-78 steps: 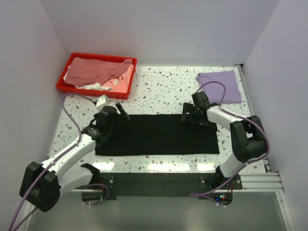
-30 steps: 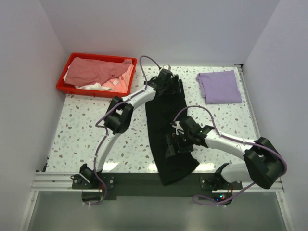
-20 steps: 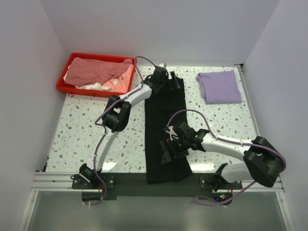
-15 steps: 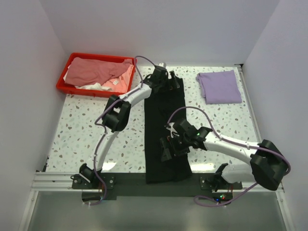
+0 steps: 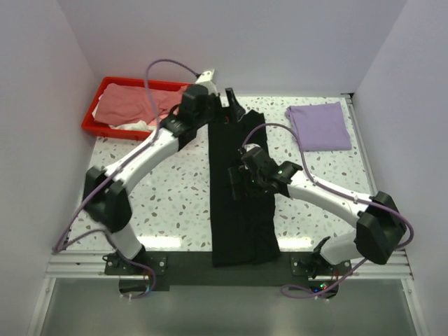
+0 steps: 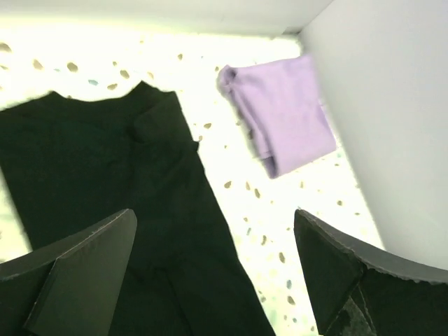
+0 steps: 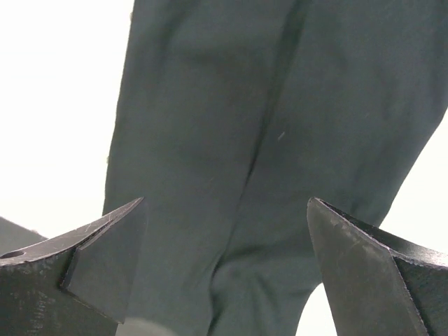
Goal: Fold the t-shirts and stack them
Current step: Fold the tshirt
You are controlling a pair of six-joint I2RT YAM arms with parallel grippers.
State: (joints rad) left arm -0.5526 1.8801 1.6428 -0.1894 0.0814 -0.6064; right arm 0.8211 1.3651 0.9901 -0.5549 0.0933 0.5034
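The plain black cotton t-shirt (image 5: 241, 210) lies as a long narrow strip down the middle of the speckled bench (image 5: 140, 196), from upper centre to the bottom edge. Its sides look folded in, so the crosswise fold seems the step in hand. Both tools stand wide and hold nothing. The left tool (image 5: 231, 105) hovers over the strip's top end, the right tool (image 5: 241, 175) over its middle. Next, I judge, one end needs pinching at both corners and carrying over the other. The folded light purple t-shirt (image 5: 319, 126) waits at upper right. The strip's bottom end merges with the dark rail (image 5: 189, 269), and its layers are hard to read.
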